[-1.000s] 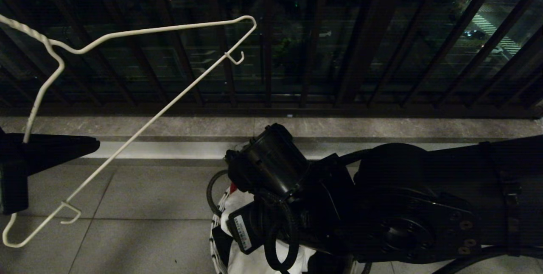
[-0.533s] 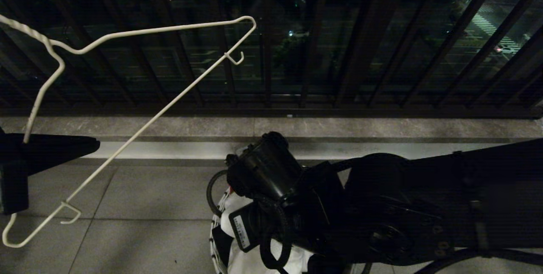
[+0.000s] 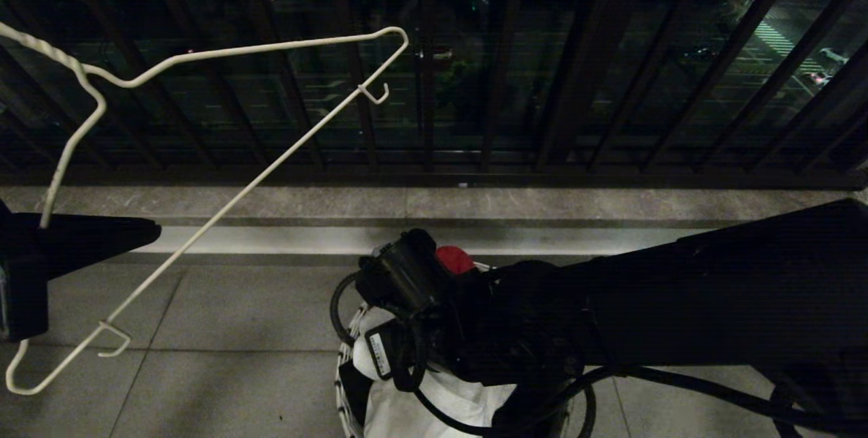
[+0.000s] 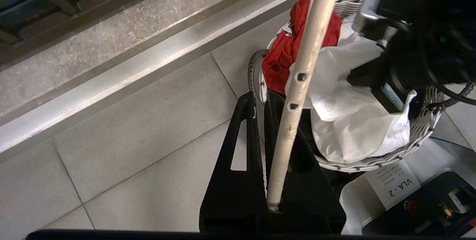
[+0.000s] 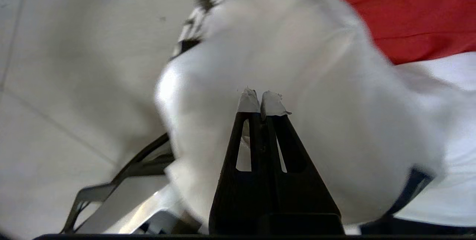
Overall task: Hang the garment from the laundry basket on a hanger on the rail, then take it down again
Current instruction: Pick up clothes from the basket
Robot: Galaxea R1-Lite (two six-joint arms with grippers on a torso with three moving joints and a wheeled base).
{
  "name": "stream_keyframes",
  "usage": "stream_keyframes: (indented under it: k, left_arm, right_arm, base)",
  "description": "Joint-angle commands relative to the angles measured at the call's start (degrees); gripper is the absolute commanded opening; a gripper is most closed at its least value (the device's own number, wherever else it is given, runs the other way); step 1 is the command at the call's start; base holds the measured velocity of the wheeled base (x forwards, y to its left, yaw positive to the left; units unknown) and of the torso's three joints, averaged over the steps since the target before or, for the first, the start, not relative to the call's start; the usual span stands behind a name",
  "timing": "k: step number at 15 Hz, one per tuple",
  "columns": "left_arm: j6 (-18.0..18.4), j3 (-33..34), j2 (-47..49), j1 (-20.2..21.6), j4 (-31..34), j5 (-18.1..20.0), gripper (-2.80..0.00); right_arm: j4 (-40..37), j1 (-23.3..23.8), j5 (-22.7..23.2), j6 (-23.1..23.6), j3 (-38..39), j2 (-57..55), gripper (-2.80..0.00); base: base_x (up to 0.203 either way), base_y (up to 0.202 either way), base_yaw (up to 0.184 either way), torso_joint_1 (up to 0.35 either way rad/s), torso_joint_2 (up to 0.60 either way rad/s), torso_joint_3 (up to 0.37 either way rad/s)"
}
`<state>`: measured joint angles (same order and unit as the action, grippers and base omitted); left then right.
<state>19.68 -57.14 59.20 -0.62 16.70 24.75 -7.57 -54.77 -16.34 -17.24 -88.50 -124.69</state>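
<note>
My right pincer (image 5: 263,102) is pressed together in the white T-shirt (image 5: 297,84) inside the laundry basket (image 4: 372,162); whether cloth is caught is unclear. Risk: lifting empty, or the red cloth (image 4: 297,43) dragging along. Left pincer (image 4: 266,151) clamps the wire hanger (image 3: 224,173).

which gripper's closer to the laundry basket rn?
Right. The right gripper is down in the laundry basket, shut against the white T-shirt. The left gripper is off to the basket's side above the floor, shut on the hanger.

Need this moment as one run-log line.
left gripper: shut on hanger, raised | right gripper: shut, at garment in laundry basket | stage: picking garment
</note>
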Motion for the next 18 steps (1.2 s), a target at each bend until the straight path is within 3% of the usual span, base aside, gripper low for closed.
stream_keyframes:
  k: [1, 5, 12, 18]
  left_arm:
    - [0.1, 0.01, 0.04, 0.0, 0.09, 0.13, -2.8]
    - [0.1, 0.01, -0.14, 0.01, 0.09, 0.13, -2.8]
    - [0.1, 0.1, -0.05, 0.01, 0.09, 0.13, -2.8]
    - [0.1, 0.1, -0.14, -0.01, 0.1, 0.13, -2.8]
  right_arm:
    - [-0.23, 0.54, -0.19, -0.04, 1.7, 0.0, -2.8]
    - [-0.35, -2.52, 0.03, -0.26, 8.71, 1.83, -2.8]
    - [-0.43, -9.36, 0.08, -2.24, 13.59, 4.5, -2.8]
    - [-0.25, -10.29, -0.06, -4.16, 16.02, 5.55, -2.8]
  base:
    - [0.0, 0.0, 0.0, 0.0, 0.0, 0.0]
    - [0.0, 0.0, 0.0, 0.0, 0.0, 0.0]
    - [0.0, 0.0, 0.0, 0.0, 0.0, 0.0]
    - [0.0, 0.0, 0.0, 0.0, 0.0, 0.0]
